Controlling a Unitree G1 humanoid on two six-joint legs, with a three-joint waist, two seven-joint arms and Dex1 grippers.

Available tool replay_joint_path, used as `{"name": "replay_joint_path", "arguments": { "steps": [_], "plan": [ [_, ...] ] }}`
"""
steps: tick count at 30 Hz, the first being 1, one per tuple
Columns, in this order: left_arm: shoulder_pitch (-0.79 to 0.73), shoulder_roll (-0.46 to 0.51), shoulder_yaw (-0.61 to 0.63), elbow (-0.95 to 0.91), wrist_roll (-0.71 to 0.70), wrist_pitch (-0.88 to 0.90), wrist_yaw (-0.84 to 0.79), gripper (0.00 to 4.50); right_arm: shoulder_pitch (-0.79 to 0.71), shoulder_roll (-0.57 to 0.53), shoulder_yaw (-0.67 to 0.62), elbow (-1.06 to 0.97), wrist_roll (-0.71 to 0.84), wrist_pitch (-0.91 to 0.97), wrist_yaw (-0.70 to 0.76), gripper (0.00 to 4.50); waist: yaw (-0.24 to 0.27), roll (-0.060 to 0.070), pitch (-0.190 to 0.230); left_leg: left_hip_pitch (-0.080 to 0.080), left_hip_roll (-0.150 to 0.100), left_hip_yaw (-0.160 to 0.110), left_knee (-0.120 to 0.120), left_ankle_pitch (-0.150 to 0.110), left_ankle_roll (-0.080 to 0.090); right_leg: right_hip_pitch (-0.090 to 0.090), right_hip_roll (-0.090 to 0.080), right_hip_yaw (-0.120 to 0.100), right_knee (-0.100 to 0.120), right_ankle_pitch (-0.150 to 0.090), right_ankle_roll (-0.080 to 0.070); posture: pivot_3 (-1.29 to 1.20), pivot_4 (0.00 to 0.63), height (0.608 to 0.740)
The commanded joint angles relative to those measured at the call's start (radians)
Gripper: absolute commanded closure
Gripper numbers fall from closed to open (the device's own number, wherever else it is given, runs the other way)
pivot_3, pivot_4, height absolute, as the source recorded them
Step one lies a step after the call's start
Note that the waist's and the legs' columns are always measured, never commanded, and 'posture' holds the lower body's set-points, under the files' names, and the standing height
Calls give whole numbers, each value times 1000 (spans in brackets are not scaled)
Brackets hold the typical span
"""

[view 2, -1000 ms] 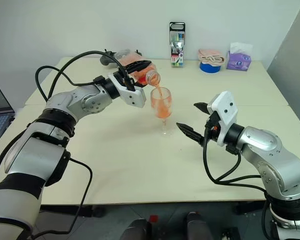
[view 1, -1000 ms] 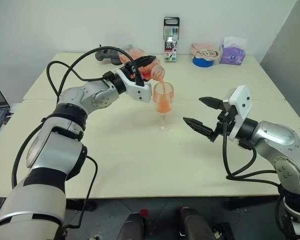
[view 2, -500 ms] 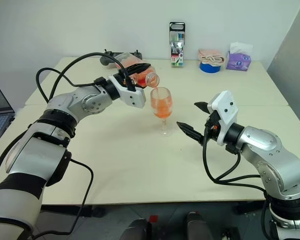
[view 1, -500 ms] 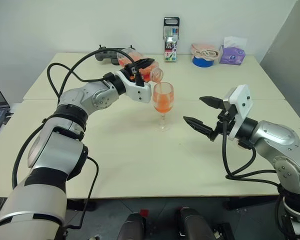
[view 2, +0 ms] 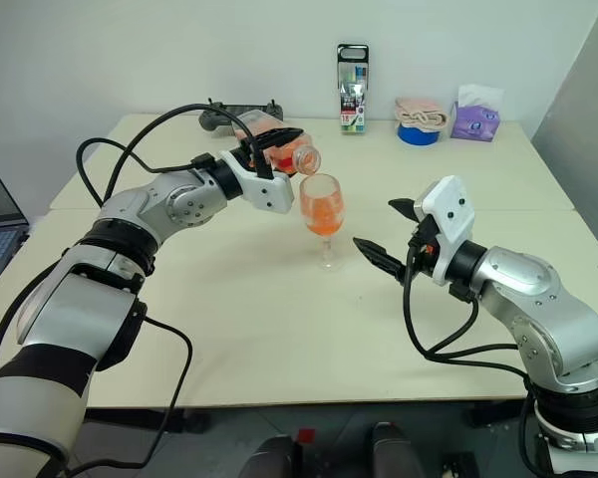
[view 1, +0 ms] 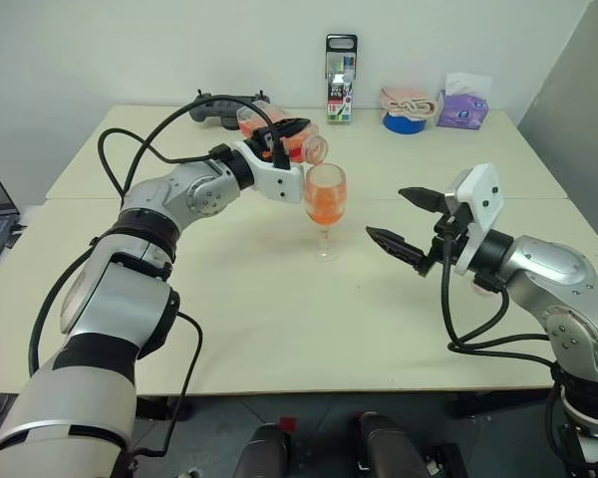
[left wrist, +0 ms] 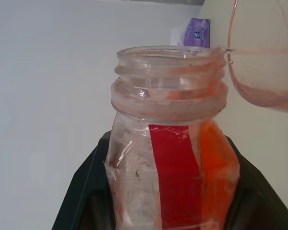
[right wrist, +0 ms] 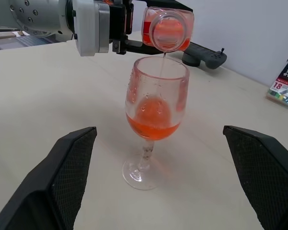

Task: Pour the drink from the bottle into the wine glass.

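Above the wine glass (view 1: 325,207), the left gripper (view 1: 284,129) is clamped shut on the bottle (view 1: 282,140), its black fingers (left wrist: 81,191) pressing both sides of the body. The bottle lies close to level, long axis running from the gripper toward the glass, open uncapped mouth just over the rim on the side facing the left arm. A thin thread of the drink (right wrist: 152,125) hangs from the mouth into the bowl in the right wrist view.

The bottle is clear, ribbed plastic with a threaded neck and a red label strip; orange liquid pools along its lower side. The glass is clear, with a rounded bowl, thin stem and round foot, standing upright on the pale table (view 1: 279,319). Orange liquid fills roughly the lower third of the bowl; droplets cling to the inner wall.

To the right of the glass, the right gripper (view 1: 409,221) hovers with its jaws spread wide, holding nothing, tips pointing toward the glass and clear of it.

Behind the glass, at the far table edge, stands a tall marker pack (view 1: 340,78).
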Motion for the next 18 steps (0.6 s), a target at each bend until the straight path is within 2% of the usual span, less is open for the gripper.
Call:
{"name": "replay_joint_path", "arguments": {
  "steps": [1, 5, 9, 12, 14, 18],
  "plan": [
    [-17, 5, 55, -16, -76, 3, -29, 2604, -24, 0, -12, -16, 0, -26, 6, 0, 0, 0, 0, 0, 0, 0, 0, 0, 0, 0, 0, 0, 0, 0, 0, 0, 150, 740],
    [14, -41, 173, -1, -290, 18, -214, 2605, -38, 5, -13, -13, 8, -23, 7, 0, 0, 0, 0, 0, 0, 0, 0, 0, 0, 0, 0, 0, 0, 0, 0, 0, 150, 740],
    [56, -83, 323, -41, -533, 126, -432, 2606, -83, 7, -31, -2, 34, 4, 8, 0, -2, 0, 0, 0, 0, 0, 1, 0, 0, 0, 0, 0, 1, 0, 0, 0, 150, 740],
    [79, -96, 475, -74, -729, 360, -539, 2607, -193, 15, -40, 33, 74, 58, -8, 0, -9, 0, 0, 1, 0, 0, 1, 0, 0, 0, 0, 0, 2, 0, 0, 0, 150, 740],
    [99, -92, 534, -104, -788, 464, -543, 2608, -251, 16, -27, 53, 82, 84, -13, 0, -15, 0, 0, 1, 1, 0, 1, 0, 0, -1, 0, 0, 4, 0, -1, 0, 150, 740],
    [190, -64, 631, -169, -872, 713, -514, 2609, -399, 39, 91, 122, 33, 104, -1, 0, -23, 0, 0, 3, 1, 0, 1, 0, 0, -1, 0, 0, 9, 0, 0, 0, 150, 740]
  ]
}}
